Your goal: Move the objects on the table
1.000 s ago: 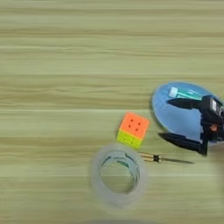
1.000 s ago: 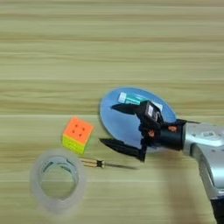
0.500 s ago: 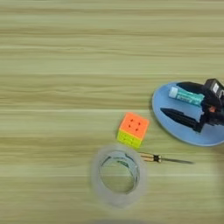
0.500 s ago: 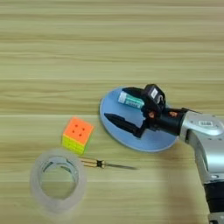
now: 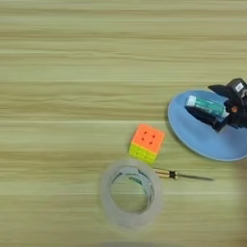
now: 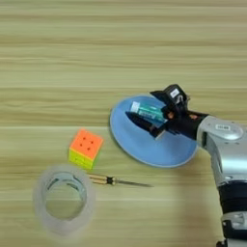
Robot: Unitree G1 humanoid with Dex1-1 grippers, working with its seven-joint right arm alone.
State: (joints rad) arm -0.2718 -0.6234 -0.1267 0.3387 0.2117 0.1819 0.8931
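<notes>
Right eye view: a white tube [image 6: 147,111] with a green label lies on the far part of a blue oval plate [image 6: 140,144], at the right of a pale wooden table [image 6: 96,48]. The right gripper [image 6: 153,110] reaches in from the right on a silver forearm. Its two black fingers [image 6: 144,124] are spread, one on the near side of the tube and one on the far side, so the tube sits between them. They look close to it, but do not appear to have closed on it.

Just to the left of the plate, an orange-and-yellow cube [image 6: 86,148] rests on the wood. Just in front of it lies a thin stick [image 6: 118,181], pointing right. A clear tape ring [image 6: 62,198] lies near the front-left corner, touching or nearly touching the stick's left end.

The step in hand seems to be grasping the tube. The next move would call for closing the fingers squarely across the tube's body, then lifting it clear of the plate's rim.
</notes>
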